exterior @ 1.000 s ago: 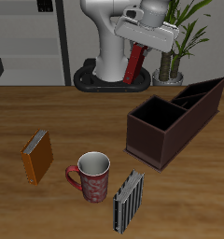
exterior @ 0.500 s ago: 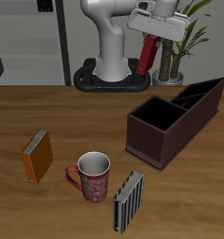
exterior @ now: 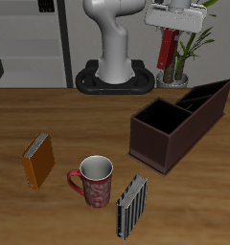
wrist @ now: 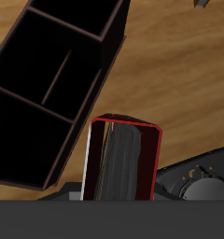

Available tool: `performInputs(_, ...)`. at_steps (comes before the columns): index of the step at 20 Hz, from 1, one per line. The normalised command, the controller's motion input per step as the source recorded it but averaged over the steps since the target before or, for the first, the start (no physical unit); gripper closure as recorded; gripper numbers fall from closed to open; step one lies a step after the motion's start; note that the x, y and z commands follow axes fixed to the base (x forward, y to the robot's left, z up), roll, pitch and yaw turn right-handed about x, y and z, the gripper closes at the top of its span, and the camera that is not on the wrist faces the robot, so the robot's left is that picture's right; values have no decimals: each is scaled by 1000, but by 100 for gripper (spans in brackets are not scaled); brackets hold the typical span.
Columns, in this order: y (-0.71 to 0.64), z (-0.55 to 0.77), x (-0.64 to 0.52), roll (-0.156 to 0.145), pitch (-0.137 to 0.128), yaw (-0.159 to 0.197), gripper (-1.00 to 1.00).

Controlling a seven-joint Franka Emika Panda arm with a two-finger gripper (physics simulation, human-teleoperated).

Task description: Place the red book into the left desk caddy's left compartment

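Jaws clamped on the red book [exterior: 166,46], hanging upright below them, high behind the caddy [exterior: 180,122]; stiff, light hardcover, likely best gripped across its covers.

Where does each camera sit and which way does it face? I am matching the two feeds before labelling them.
Exterior view: in front of the table and above it, looking down at the wooden table and the white arm; the end effector holds the small dark red hardcover book high up.
Wrist view: on the end effector, looking down past the red book at the long dark maroon-brown desk caddy; a dark strip of the robot, its fingers and part of its black base show.
Shared: the red book, the caddy, the table.
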Motion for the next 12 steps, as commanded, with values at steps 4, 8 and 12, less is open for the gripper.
performInputs(4,234,47,49,17,32,-80,100)
performInputs(8,251,59,43,35,-1,-40,100)
performInputs(12,266,61,149,22,18,-68,100)
